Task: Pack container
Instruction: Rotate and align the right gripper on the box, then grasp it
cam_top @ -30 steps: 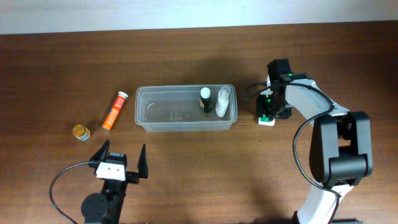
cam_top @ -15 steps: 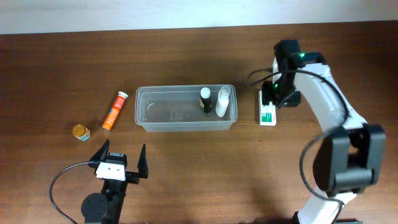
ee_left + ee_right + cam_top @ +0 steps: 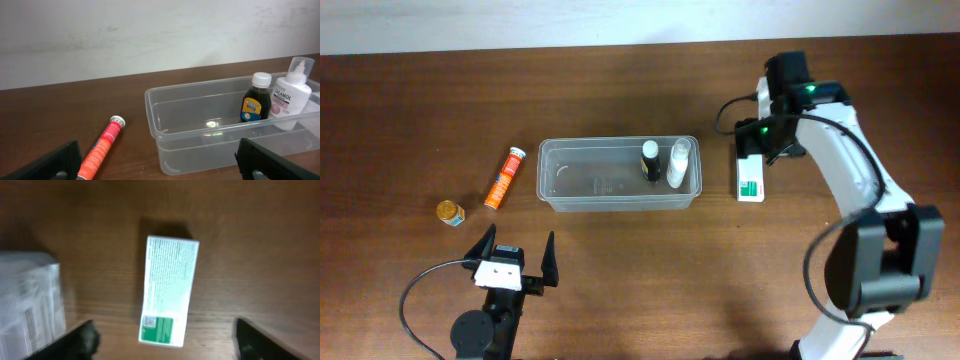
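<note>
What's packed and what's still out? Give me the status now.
Done: the dark bottle and the white Calamol bottle stand inside the container. In hand: nothing; the right gripper hovers open above the white-and-green carton, which lies on the table beside the container. Still to pack: that carton, the orange tube and the small jar, all outside. The left gripper is open, away from them.

The right wrist view is blurred throughout. The print on the white-and-green rectangular carton [image 3: 169, 290] cannot be read, and the end of the clear plastic tub is cut by the left edge. The right gripper [image 3: 169, 342] shows only dark fingers [image 3: 87, 340], clipped at the bottom edge. From overhead it covers the carton's far end. In the left wrist view the clear plastic rectangular tub [image 3: 200, 125] runs past the right edge, and the orange cylindrical tube [image 3: 102, 145] is cut off at the bottom.
</note>
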Controlling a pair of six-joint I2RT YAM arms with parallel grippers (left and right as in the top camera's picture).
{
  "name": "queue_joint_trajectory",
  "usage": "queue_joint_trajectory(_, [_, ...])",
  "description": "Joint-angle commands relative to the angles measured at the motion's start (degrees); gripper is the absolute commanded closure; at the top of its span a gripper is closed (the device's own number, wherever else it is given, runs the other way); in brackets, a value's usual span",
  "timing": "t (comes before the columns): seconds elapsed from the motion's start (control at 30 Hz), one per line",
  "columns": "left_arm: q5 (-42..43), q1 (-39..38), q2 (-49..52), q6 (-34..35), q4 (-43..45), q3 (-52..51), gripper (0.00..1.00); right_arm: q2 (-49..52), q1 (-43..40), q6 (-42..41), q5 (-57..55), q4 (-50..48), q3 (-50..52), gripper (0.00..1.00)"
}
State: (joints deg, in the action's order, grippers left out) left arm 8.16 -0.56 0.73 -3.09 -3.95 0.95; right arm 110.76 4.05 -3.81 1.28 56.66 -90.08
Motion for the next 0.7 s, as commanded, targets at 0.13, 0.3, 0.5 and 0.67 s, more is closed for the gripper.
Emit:
queue_joint_trajectory(0.13, [0.0, 0.2, -0.4, -0.9, 0.0, -0.4, 0.01, 5.4, -0.1, 2.6, -1.6, -2.1, 1.4, 0.1])
queue_joint_trajectory(0.3, [0.0, 0.2, -0.4, -0.9, 0.0, -0.4, 0.0, 8.2, -0.9, 3.0, -1.7, -3.1, 1.4, 0.12])
queue_joint_trajectory(0.5, [0.0, 0.2, -0.4, -0.9, 0.0, -0.4, 0.01, 10.3, -1.2, 2.9, -1.6, -3.3, 1.4, 0.26])
queue_joint_trajectory(0.67, [0.0, 0.2, -0.4, -0.9, 0.0, -0.4, 0.01, 11.6, -1.2, 2.9, -1.3, -3.6, 1.4, 0.33])
